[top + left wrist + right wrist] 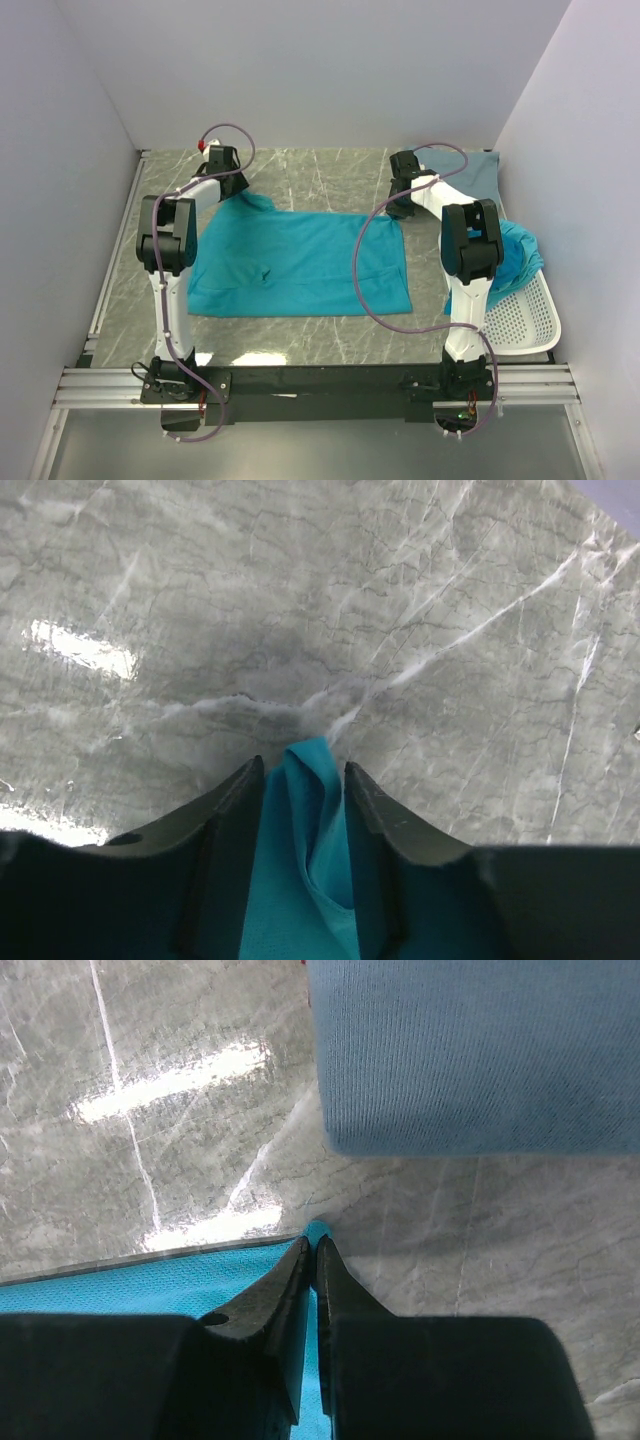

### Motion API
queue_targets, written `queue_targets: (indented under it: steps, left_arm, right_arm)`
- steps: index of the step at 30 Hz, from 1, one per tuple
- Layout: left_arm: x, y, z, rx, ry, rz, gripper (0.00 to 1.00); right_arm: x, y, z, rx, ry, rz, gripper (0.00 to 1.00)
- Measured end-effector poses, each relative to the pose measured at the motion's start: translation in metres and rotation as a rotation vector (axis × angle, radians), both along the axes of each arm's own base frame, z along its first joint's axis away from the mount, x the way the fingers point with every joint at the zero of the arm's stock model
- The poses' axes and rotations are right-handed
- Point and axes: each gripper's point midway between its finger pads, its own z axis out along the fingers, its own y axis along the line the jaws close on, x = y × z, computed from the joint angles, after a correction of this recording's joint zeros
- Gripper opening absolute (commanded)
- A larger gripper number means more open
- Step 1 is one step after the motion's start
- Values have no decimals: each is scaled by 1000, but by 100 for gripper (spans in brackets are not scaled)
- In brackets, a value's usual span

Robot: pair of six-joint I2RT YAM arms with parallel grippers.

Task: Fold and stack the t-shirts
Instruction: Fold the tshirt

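A teal t-shirt [300, 265] lies spread flat in the middle of the table. My left gripper [232, 185] is at its far left corner. In the left wrist view the jaws [303, 765] stand apart, with a raised fold of the teal cloth [300, 870] between them. My right gripper [400, 205] is at the far right corner. In the right wrist view it [312, 1242] is shut on the tip of the teal cloth [150, 1285]. A folded grey-blue t-shirt [470, 170] lies at the back right, just beyond the right gripper [470, 1050].
A white perforated basket [525, 320] stands at the right edge with more teal t-shirts [520, 250] heaped over its far rim. Grey walls close in the marble table [300, 170] on three sides. The arm bases sit on the rail at the near edge.
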Motion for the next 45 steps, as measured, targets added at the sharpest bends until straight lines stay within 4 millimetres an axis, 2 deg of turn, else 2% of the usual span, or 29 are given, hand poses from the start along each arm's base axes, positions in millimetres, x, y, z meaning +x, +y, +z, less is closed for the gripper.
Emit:
queue_targets:
  steps: [1,6,7,12,13,16,23,24,29,36,40,45]
  left_arm:
    - [0,0,-1,-1,1,-1,37]
    - [2,-1,-3,-5,1,-2,32]
    - [2,-1,-3,-6,2,-3,27]
    - [3,-2,-2,-6,-1,-4,20]
    - [4,-2,-1,-7,-4,-3,12]
    - [5,-2,0,-8,-9,-2,3]
    - [6,-2,1,-8,-12,-4,3]
    - [6,-2,1,-8,-12,-3,0]
    - [6,-2,1,-7,-12,-4,0]
    - [7,-1,3,-2,-16,-2,0]
    - [12,0,11,6,-31,-3,0]
    - [23,-1,33,18,-69,-15,0]
  right_arm:
    - [0,0,0,0,0,0,10]
    - [0,0,0,1,-1,0,9]
    - [0,0,0,1,-1,0,9]
    - [0,0,0,2,-1,1,8]
    - [0,1,0,2,-1,2,8]
    - [0,1,0,4,-1,2,7]
    - [0,1,0,8,-1,3,6]
    - [0,1,0,8,-1,3,5]
    - [0,1,0,7,-1,5,0]
    - [1,1,2,7,-5,6,0]
    - [1,1,6,10,-14,6,0]
    - [3,2,15,15,-35,7,0]
